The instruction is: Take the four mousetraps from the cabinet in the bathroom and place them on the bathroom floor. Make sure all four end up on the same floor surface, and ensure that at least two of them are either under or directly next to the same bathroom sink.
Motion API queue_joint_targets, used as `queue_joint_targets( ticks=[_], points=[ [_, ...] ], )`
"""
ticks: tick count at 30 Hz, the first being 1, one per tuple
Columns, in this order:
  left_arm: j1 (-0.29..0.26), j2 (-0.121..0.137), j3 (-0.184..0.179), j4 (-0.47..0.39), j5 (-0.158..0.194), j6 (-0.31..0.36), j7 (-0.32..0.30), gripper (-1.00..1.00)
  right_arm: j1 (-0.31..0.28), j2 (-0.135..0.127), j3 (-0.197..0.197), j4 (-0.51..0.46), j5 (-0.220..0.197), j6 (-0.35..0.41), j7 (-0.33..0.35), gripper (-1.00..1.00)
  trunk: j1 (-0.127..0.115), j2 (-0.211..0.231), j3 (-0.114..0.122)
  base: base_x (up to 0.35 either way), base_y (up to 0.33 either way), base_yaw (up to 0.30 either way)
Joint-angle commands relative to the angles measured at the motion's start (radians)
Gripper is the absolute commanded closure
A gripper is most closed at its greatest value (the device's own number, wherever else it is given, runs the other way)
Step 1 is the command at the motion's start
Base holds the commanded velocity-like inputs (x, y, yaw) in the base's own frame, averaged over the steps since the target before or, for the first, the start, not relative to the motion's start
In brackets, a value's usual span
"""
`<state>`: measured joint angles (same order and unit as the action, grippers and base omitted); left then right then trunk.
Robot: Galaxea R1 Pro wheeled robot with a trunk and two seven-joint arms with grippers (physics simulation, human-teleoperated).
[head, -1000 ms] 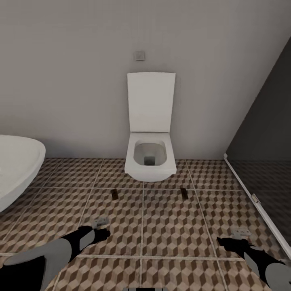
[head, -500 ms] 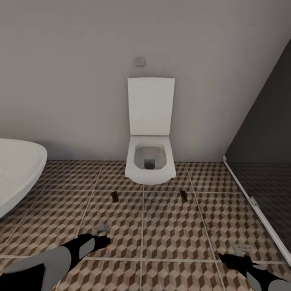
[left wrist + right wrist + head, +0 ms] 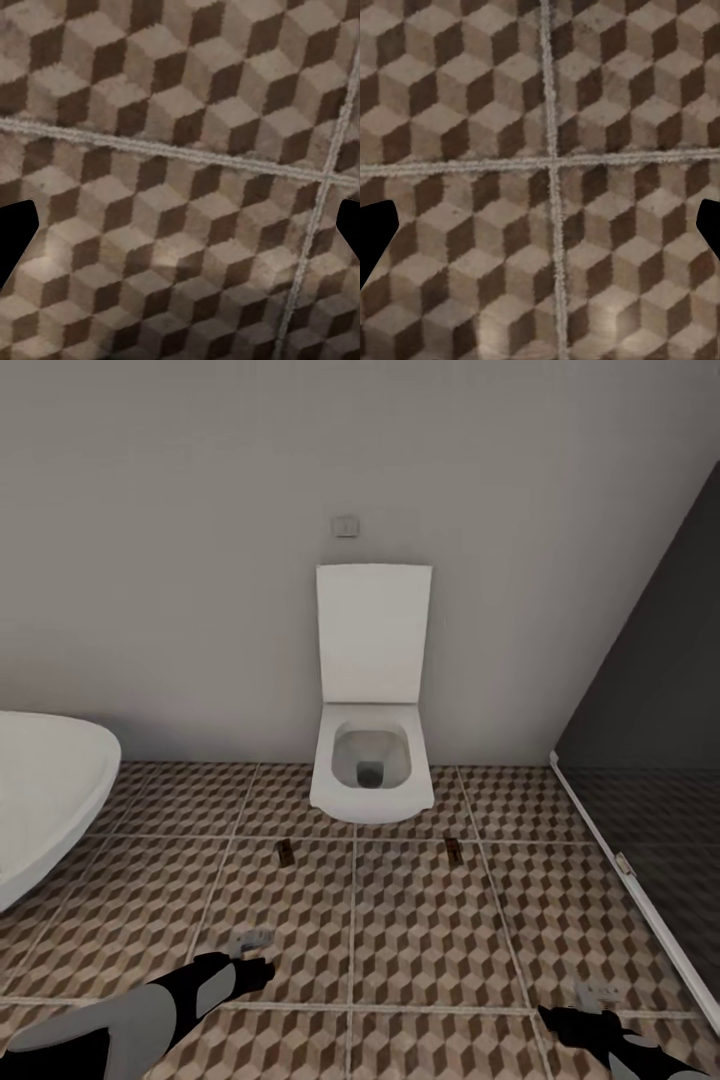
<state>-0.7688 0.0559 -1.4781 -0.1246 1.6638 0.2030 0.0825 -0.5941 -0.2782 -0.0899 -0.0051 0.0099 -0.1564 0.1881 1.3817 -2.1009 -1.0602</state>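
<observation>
— Where are the mousetraps?
— Two mousetraps (image 3: 285, 851) (image 3: 453, 850) lie on the bathroom floor (image 3: 420, 930), flanking the front of the white toilet (image 3: 372, 760).
— The pincers?
— Left pincer (image 3: 252, 940) and right pincer (image 3: 598, 994) hover low over the tiles, both spread wide and empty; a white sink (image 3: 45, 790) edges the floor's left side.

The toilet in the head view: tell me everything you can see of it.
The toilet is white and glossy, a squared wall-hung bowl against the grey wall, its flat rectangular lid raised upright. The bowl is open, with a dark drain inside. It hangs above the cube-patterned bathroom floor. Two mousetraps lie on the tiles just before it, one each side, not touching it.
</observation>
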Motion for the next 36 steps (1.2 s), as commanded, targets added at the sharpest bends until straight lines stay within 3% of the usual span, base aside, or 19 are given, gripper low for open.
queue_joint_targets(
  ticks=[1,21,36],
  points=[
    [0.002,0.001,-0.005,-0.004,0.007,0.002,0.008,-1.0,0.004,0.002,-0.008,0.001,0.001,-0.003,0.005,-1.0,-0.004,0.007,0.003,0.0,0.0,0.0],
    [0.099,0.002,-0.005,-0.001,0.007,-0.063,0.008,-1.0,0.105,0.061,-0.008,0.005,0.067,-0.016,-0.003,-1.0,-0.081,0.147,0.065,0.0,0.0,0.0],
    [0.189,0.006,-0.005,0.006,0.007,-0.086,0.009,-1.0,0.2,0.088,-0.008,0.007,0.073,-0.02,-0.137,-1.0,-0.138,0.252,0.112,0.0,0.0,0.0]
  ],
)
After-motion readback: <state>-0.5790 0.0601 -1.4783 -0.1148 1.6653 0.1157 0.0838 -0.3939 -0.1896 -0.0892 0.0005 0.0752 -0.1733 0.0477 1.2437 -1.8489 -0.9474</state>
